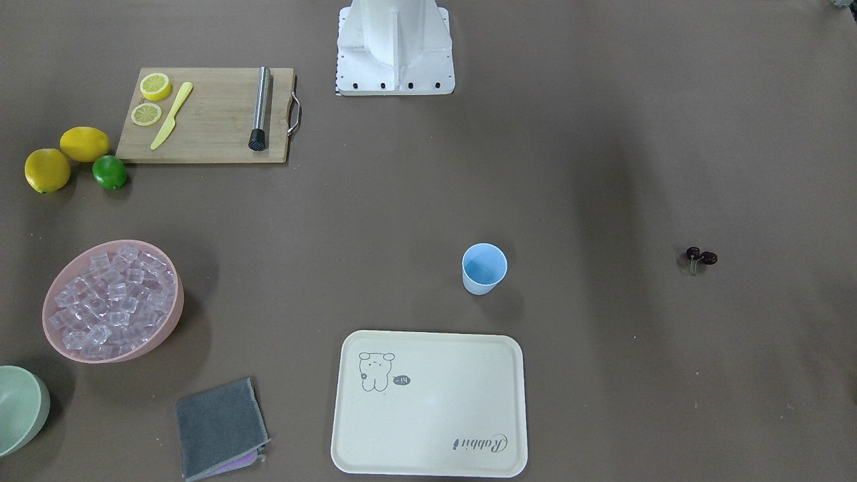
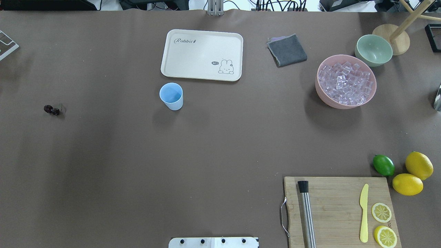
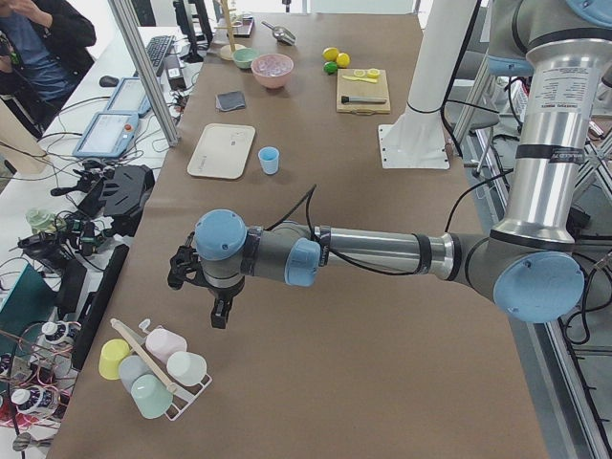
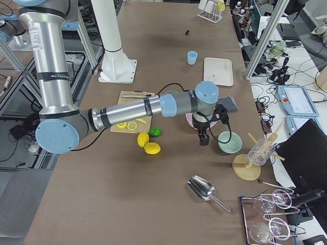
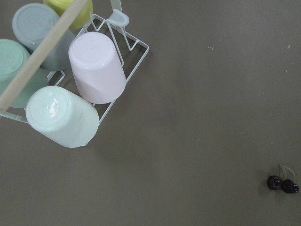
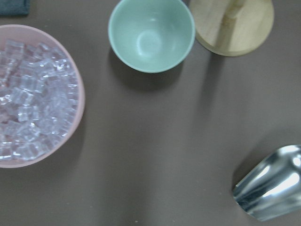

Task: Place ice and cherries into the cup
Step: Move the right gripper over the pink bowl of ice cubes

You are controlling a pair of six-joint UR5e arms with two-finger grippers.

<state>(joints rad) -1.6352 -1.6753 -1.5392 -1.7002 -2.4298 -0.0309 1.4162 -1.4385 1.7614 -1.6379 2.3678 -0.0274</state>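
Note:
The light-blue cup (image 1: 483,268) stands upright and empty near the cream tray; it also shows in the overhead view (image 2: 171,95). The ice (image 2: 345,82) fills a pink bowl (image 2: 320,93) and shows in the right wrist view (image 6: 28,108). The cherries (image 2: 51,110) lie alone on the table, also in the left wrist view (image 5: 282,183). My left gripper (image 3: 218,311) hangs above the table's left end, near a rack of cups. My right gripper (image 4: 203,139) hangs near the pink bowl and a green bowl. I cannot tell whether either is open.
A cream tray (image 2: 201,55), a grey cloth (image 2: 287,50) and a pale green bowl (image 2: 373,50) lie at the far side. A cutting board (image 2: 337,210) holds a muddler, a yellow knife and lemon slices, with lemons and a lime (image 2: 383,165) beside it. A metal scoop (image 6: 273,186) lies at the right.

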